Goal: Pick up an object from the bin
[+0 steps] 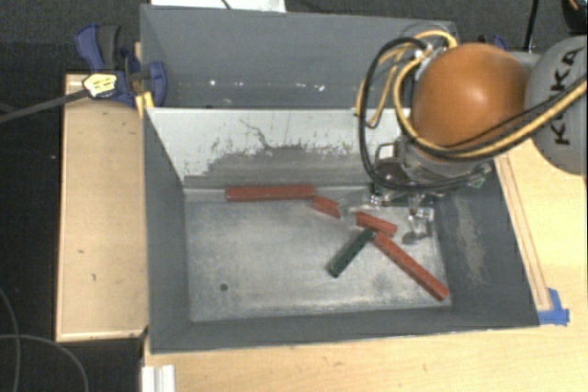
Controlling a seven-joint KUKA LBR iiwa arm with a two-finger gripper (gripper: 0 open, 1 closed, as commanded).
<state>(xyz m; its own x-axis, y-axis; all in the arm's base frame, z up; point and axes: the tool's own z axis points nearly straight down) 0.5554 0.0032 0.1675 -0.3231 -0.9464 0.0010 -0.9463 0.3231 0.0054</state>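
My gripper hangs low over the right half of the bin, under the arm's orange cover, and stands open. One fingertip sits right of a short red-brown piece, the other near the piece's back left. A long red-brown stick runs diagonally from just below the gripper toward the front right corner. A dark green stick lies slanted, its upper end touching the short red-brown piece. Nothing is lifted off the floor.
A long red-brown bar lies along the foot of the back wall, with a small red-brown piece at its right end. The arm and its cables hide the bin's back right corner.
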